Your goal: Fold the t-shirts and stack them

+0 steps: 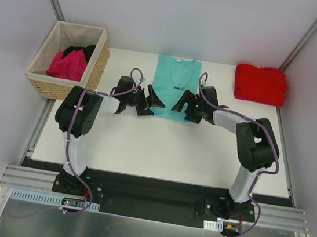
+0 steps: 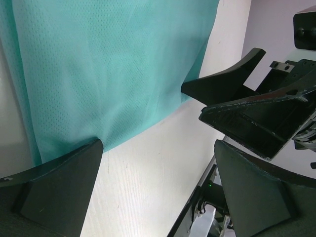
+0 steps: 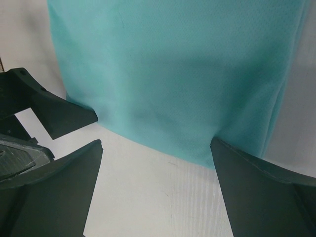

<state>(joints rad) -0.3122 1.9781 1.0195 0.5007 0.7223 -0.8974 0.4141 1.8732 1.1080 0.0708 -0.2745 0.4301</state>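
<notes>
The white surface (image 1: 159, 154) takes up most of the room in front of me. A woven basket (image 1: 97, 69) stands off its far left corner.

The teal t-shirt (image 1: 173, 85) lies at the middle of the far half, folded into a narrow strip. Its long axis runs from near to far, with the neck at the far edge and the hem toward the arms. A red t-shirt (image 1: 260, 84) sits folded at the far right corner, its long side across the surface. In the basket a magenta shirt (image 1: 67, 65) is bunched up with a black shirt (image 1: 84, 51) behind it.

The left fingers (image 1: 150, 103) and right fingers (image 1: 185, 109) stand spread wide at the two hem corners and grip nothing.

A small white label (image 1: 180, 60) shows at the teal collar, and any writing on it is too small to read.

Only the view from above shows the neck, the red shirt and the basket. The wrist views show the fine mesh weave (image 2: 113, 64) of the teal cloth and its hem edge (image 3: 168, 143) lying between the spread tips. I cannot tell whether the tips touch the cloth.
</notes>
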